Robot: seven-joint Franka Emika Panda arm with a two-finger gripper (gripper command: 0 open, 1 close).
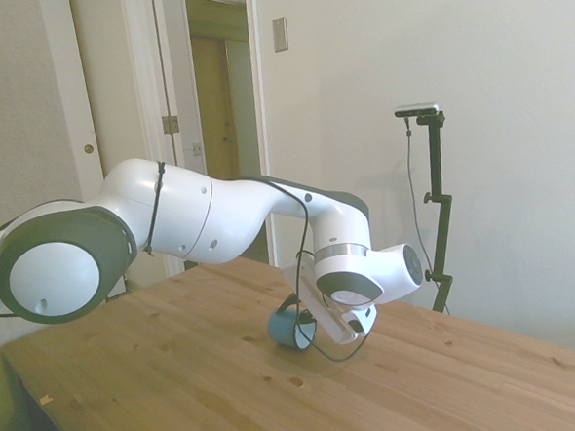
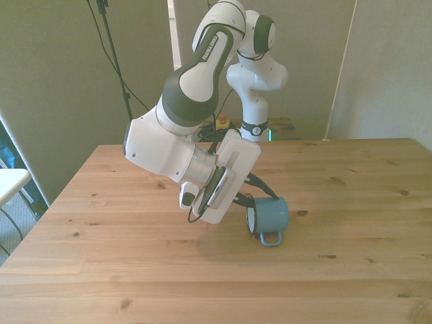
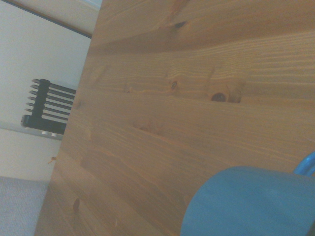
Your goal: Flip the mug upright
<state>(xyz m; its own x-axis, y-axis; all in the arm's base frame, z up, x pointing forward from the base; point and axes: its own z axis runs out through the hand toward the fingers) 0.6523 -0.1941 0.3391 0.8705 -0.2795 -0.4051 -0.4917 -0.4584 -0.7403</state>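
Legible text: "FRANKA EMIKA" in dark capitals, running lengthwise along the white upper link of the robot arm [image 2: 214, 42], front view only. No other lettering, label or number is readable on any other object in any view.

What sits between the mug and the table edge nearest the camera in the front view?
Nothing. In the front view, the stretch from the mug to the table's near edge is bare wood, with only grain and knots.
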